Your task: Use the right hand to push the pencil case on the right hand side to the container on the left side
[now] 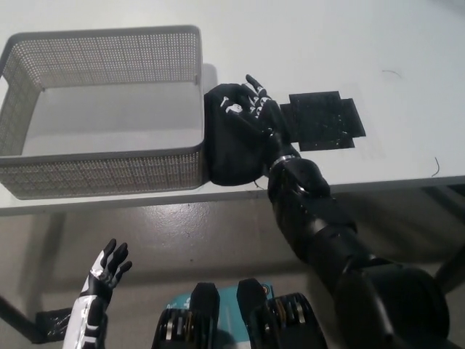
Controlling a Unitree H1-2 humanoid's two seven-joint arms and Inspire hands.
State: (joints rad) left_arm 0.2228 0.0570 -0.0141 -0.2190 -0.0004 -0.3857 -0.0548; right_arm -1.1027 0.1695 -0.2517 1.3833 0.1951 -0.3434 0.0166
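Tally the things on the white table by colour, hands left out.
Grey: 1, the grey mesh metal basket.
Black: 2, the soft black pencil case and the flat black square mat.
Total: 3.

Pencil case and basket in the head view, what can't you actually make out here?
- pencil case: right part hidden under the right hand; contact with the basket wall uncertain, black on shadow.
- Basket: left end cut off by the picture's edge.
- left hand: in front of the table, resting, arm cut off by the bottom edge.
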